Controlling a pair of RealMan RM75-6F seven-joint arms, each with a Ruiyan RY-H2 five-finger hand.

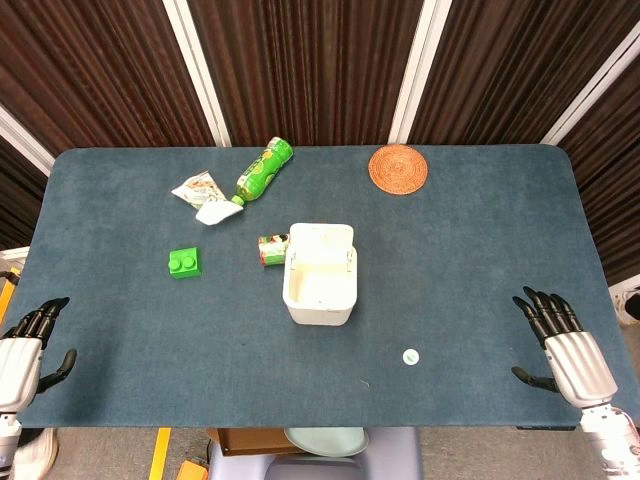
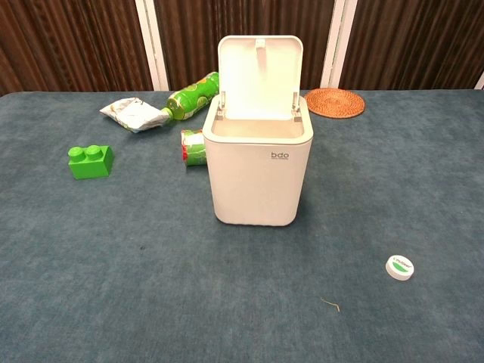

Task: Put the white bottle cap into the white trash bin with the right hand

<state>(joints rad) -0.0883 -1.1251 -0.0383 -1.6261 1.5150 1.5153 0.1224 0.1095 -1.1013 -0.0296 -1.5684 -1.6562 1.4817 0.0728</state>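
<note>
The white bottle cap (image 1: 410, 356) (image 2: 399, 267) lies flat on the blue table, in front of and to the right of the white trash bin (image 1: 320, 275) (image 2: 258, 170). The bin stands upright mid-table with its lid raised. My right hand (image 1: 563, 345) rests at the table's front right edge, fingers apart, holding nothing, well to the right of the cap. My left hand (image 1: 25, 345) sits at the front left edge, also with fingers spread and nothing in it. Neither hand shows in the chest view.
A green block (image 1: 185, 263) (image 2: 90, 160) sits left of the bin. A small green can (image 1: 272, 249) lies against the bin's left side. Behind are a green bottle (image 1: 263, 170), a crumpled snack bag (image 1: 203, 192) and a woven coaster (image 1: 398, 168).
</note>
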